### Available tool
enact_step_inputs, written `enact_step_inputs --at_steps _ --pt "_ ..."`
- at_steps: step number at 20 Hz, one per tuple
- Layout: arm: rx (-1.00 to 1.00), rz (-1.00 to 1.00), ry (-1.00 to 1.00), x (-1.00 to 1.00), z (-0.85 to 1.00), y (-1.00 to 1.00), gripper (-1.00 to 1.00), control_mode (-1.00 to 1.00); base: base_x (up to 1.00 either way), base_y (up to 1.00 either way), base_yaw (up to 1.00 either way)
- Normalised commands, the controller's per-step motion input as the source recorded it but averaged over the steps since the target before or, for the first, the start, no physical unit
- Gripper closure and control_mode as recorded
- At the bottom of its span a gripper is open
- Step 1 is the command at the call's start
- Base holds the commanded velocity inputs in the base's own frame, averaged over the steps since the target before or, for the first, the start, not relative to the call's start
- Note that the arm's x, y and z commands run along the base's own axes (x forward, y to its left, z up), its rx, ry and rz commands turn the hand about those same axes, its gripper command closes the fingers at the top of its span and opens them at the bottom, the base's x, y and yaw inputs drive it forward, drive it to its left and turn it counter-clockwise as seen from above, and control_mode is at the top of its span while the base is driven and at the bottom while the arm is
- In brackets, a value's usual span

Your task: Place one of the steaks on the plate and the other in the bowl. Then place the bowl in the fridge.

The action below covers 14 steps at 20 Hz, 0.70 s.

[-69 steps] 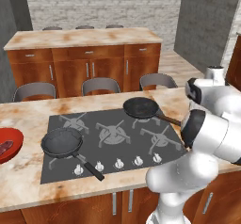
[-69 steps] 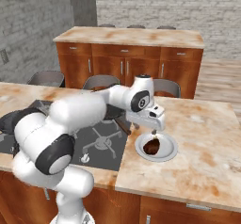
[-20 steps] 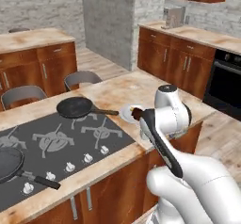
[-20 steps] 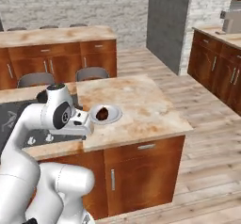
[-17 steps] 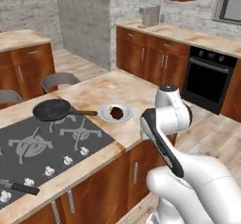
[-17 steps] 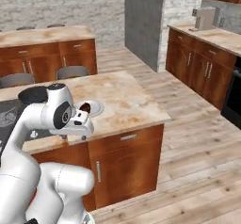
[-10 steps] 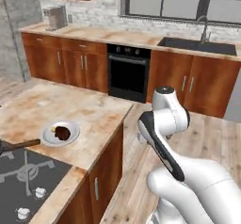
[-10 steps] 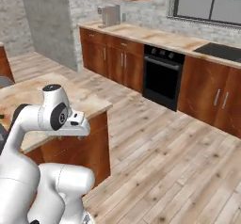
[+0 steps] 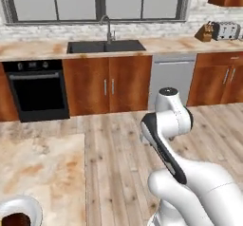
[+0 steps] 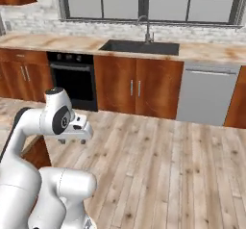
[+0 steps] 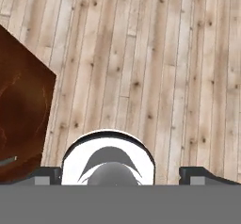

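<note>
One steak (image 9: pixel 15 219), dark red-brown, lies on the white plate (image 9: pixel 29 205) at the bottom left of the left base view, on the island counter (image 9: pixel 42 173). My gripper (image 10: pixel 71 140) hangs over the wooden floor beside the island's corner, well away from the plate. Its fingertips (image 11: pixel 47 173) stand wide apart in the hand view, where the gripper (image 11: pixel 122 173) is open with nothing between them. The bowl and the fridge are out of view.
A black oven (image 9: pixel 38 89), a sink (image 9: pixel 105 45) under the window and a steel dishwasher (image 9: pixel 171 82) line the far wall. Open wooden floor (image 10: pixel 168 165) lies between that wall and the island cabinet (image 11: pixel 21 119).
The base has swung round, so both base views shifted from the cooktop island to the sink wall. The plate with the steak now sits at the lower left edge. The gripper stayed open.
</note>
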Motion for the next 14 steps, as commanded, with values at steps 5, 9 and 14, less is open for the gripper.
enact_step_inputs --at_steps 5,9,14 --pt "0.00 0.00 0.00 0.00 0.00 0.00 -1.00 1.00 0.15 0.00 -0.96" --pt "0.00 0.00 0.00 0.00 0.00 0.00 -1.00 1.00 0.00 0.00 -1.00" --pt "0.00 0.00 0.00 0.00 0.00 0.00 -1.00 1.00 0.05 -0.05 -0.97"
